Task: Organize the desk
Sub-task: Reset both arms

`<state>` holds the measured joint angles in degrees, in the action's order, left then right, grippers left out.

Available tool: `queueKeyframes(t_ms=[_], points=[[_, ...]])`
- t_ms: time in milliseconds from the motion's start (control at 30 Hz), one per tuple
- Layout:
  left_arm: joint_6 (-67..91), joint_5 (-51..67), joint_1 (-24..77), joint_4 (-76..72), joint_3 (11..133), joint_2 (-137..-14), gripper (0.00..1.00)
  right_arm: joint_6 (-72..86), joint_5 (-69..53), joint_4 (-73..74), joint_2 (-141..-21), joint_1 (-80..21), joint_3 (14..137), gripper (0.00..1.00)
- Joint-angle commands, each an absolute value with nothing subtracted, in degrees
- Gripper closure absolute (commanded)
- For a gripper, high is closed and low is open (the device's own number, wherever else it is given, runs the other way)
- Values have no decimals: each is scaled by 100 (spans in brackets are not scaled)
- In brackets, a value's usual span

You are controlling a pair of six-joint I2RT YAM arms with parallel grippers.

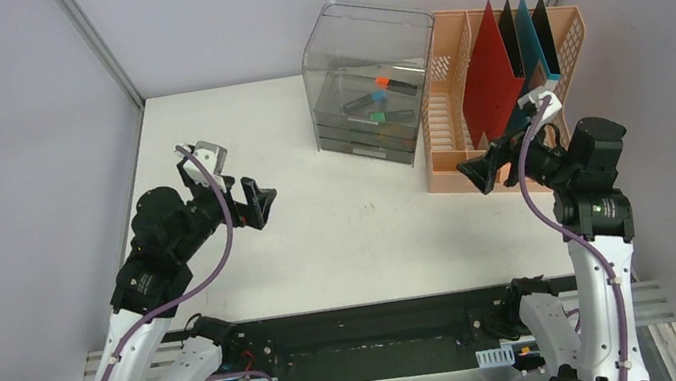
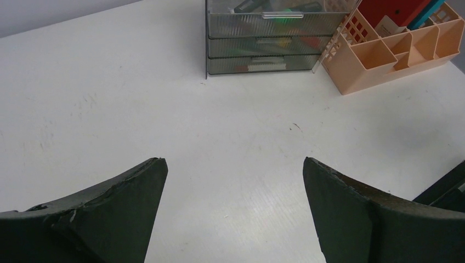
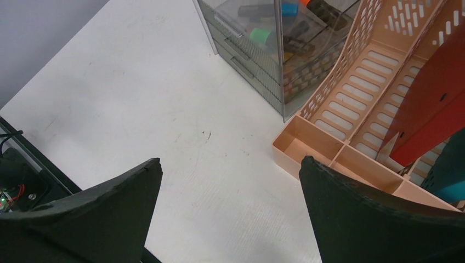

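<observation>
1. Jaws first: left jaws are standing wide apart, gripping nothing, hovering over the left half of the bench [image 1: 340, 231].
2. Bench is spreading white between both arms.
3. Clear drawer unit [image 1: 368, 95] is sitting at the far edge, pens showing inside.
4. Peach organizer [image 1: 448, 139] is standing just beside it, holding upright folders [image 1: 489, 77].
5. Right jaws are gaping empty near the organizer. Judged best: keeping both arms raised while locating strays.
</observation>
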<state>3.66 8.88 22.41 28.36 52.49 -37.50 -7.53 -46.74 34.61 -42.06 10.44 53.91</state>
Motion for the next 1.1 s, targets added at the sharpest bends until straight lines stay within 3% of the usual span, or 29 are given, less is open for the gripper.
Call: queueKeyframes(t_ms=[0, 1067], points=[[272, 720, 2209, 2700, 5187, -3753, 1, -366, -4524, 3037, -4013, 1076, 5475, 1], [263, 623, 2207, 2715, 5142, -3755, 1, -468, -4570, 3103, -3900, 1076, 5528, 0]])
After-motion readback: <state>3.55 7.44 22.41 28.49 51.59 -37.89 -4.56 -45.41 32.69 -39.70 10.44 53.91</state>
